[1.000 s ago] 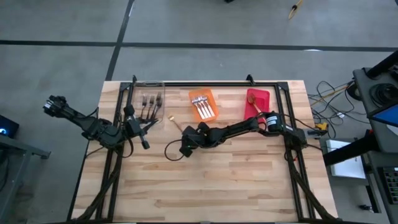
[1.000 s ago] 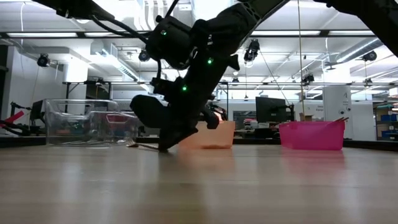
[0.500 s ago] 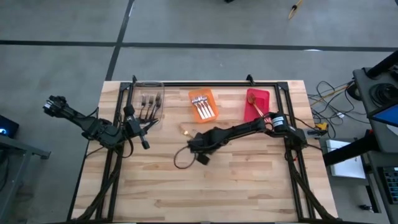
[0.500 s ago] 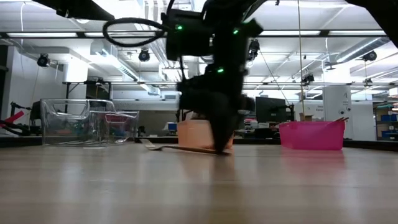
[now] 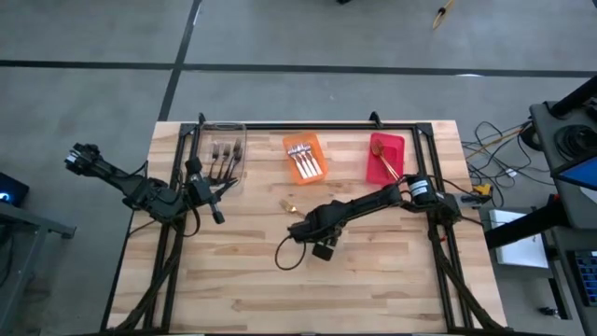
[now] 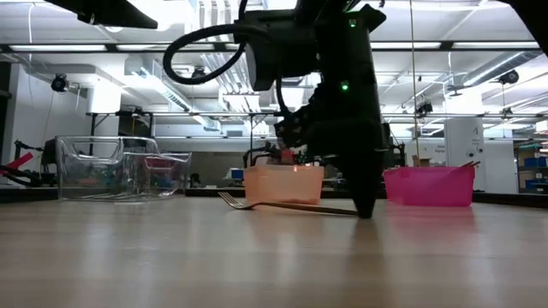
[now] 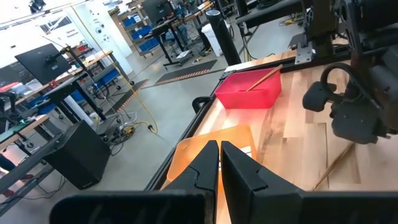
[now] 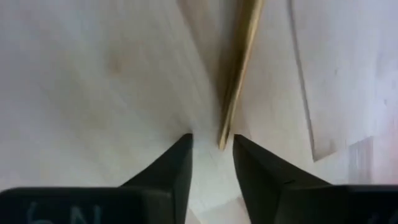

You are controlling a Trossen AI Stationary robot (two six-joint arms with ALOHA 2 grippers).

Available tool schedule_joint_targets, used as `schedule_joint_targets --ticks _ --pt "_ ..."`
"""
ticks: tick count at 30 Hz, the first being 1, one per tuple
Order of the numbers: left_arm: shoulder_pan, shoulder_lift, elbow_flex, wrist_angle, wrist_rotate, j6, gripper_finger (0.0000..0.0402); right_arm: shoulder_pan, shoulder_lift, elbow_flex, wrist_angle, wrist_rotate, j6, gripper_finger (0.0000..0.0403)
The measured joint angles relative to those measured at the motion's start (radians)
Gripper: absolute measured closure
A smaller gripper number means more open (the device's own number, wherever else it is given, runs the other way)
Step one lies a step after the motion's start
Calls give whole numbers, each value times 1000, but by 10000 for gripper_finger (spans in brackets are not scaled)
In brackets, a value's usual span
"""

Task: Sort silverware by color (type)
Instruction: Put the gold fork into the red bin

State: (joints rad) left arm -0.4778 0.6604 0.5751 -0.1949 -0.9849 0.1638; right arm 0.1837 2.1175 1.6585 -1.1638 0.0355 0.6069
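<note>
My right gripper (image 8: 211, 155) is down at mid-bench, jaws parted astride the handle tip of a gold fork (image 6: 282, 204) lying flat; nothing gripped. Step: picking it. Next: close, lift, carry to the red bin (image 5: 387, 149). Left gripper (image 7: 219, 163) waits shut.

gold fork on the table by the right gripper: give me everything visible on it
The gold fork is slim, metallic-looking, one piece. It lies flat on the wooden table, in front of the orange bin, tines away from the right gripper. Its handle end sits between that gripper's parted fingers, with gaps on both sides. Only the table visibly touches it.
</note>
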Motion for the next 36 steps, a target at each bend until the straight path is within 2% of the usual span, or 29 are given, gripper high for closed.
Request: schedule_joint_targets --ticks 7,12,14,19,22,29,36 --pt "0 1 0 0 0 0 401 -37 -35 -1 -43 1 -103 274" --pt "0 1 0 0 0 0 401 -68 -89 -1 15 100 -171 273" --pt "0 1 0 0 0 1 401 -73 -115 -1 82 136 -212 273" --pt "0 1 0 0 0 3 401 -67 -167 -39 421 149 -415 273" --pt "0 1 0 1 0 3 401 -41 -169 -65 567 163 -520 273" --pt "0 2 -1 0 1 3 401 -22 -160 -167 662 364 -498 273" --pt "0 3 -1 -1 0 3 401 -24 -160 -317 776 368 -378 273"
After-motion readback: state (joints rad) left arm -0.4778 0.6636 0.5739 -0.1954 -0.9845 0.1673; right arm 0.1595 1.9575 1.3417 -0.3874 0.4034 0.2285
